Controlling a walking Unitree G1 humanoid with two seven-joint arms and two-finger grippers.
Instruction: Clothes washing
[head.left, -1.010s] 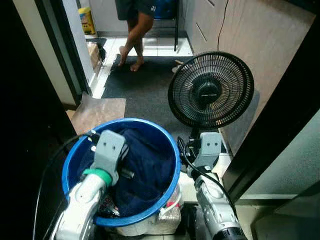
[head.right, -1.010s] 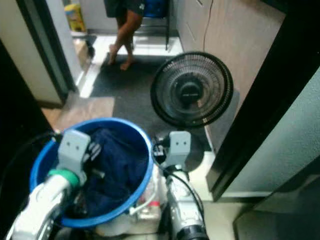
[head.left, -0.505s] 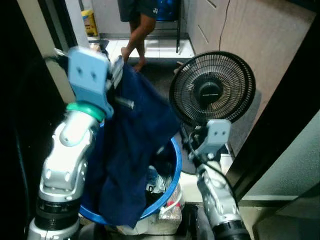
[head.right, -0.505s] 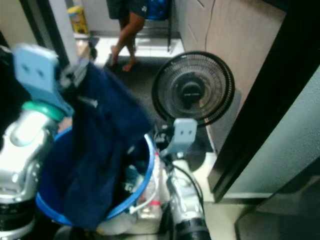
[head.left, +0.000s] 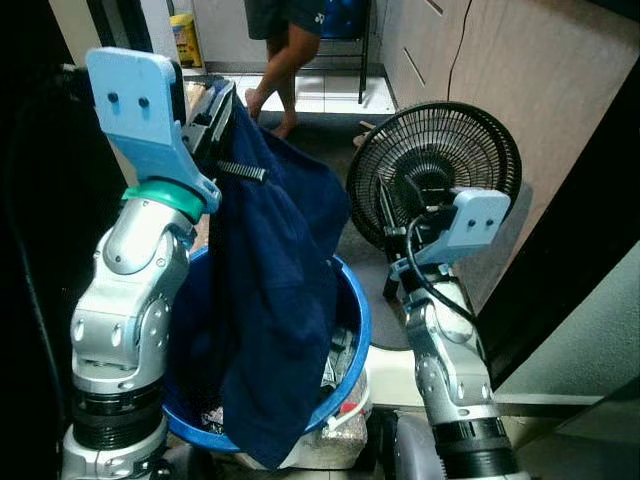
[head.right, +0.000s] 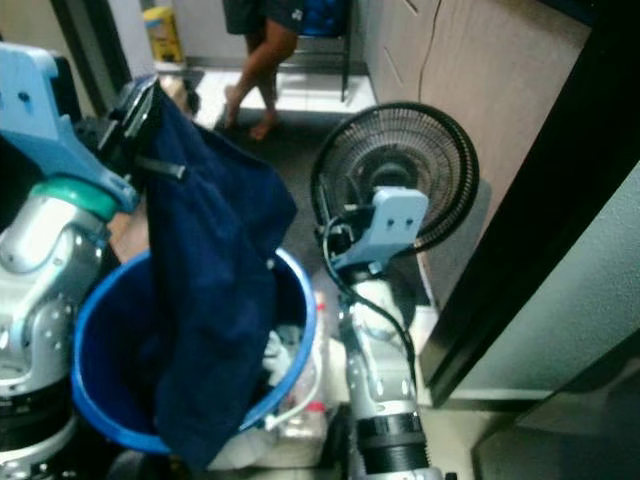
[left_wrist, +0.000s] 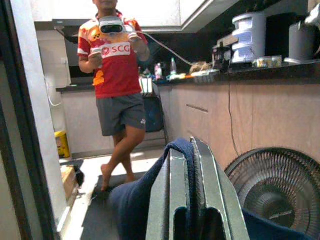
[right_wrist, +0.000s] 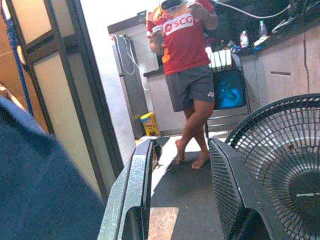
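Left gripper (head.left: 212, 108) clamps the navy garment (head.left: 270, 300), dangling over the blue bucket (head.left: 355, 330). Right gripper (right_wrist: 182, 190) hovers spread by the fan (head.left: 440, 165).

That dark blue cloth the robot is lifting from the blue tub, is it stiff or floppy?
Probably floppy: the dark blue cloth hangs in loose folds from the left gripper, its lower end draping over the round blue plastic tub. It looks thick, so likely fairly heavy and apt to snag on the rim.

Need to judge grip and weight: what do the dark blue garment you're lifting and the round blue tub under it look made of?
Dark blue garment: probably thick, matte woven or knit cloth; it hangs in soft, heavy folds from the left gripper. Round blue tub: likely moulded plastic, with a smooth, slightly glossy rim.
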